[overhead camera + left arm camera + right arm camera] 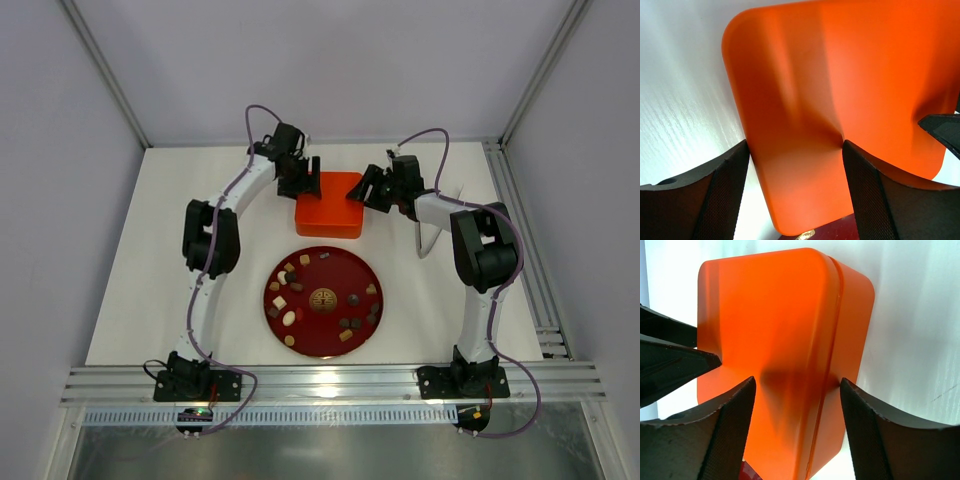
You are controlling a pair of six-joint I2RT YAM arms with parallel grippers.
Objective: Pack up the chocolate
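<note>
White table (140, 260) runs open to the left of the left gripper (308, 180) and to the right of the right gripper (366, 188), with grey walls and metal rails closing it in on each side. Between the two grippers sits an orange box (328, 210). It is closed with its lid on, a seam showing near one rounded edge in the right wrist view, so its inside is hidden. On the near side of the box from both grippers, just apart from it, lies a dark red plate (340, 275). All the chocolate (290, 317) is scattered on it around a gold emblem (322, 297). Left fingers (715, 200) are spread wide over the box's far left corner, gripping nothing. Right fingers (880, 435) are spread a little less wide at its right edge, also gripping nothing. Whether any fingertip touches the box cannot be told
</note>
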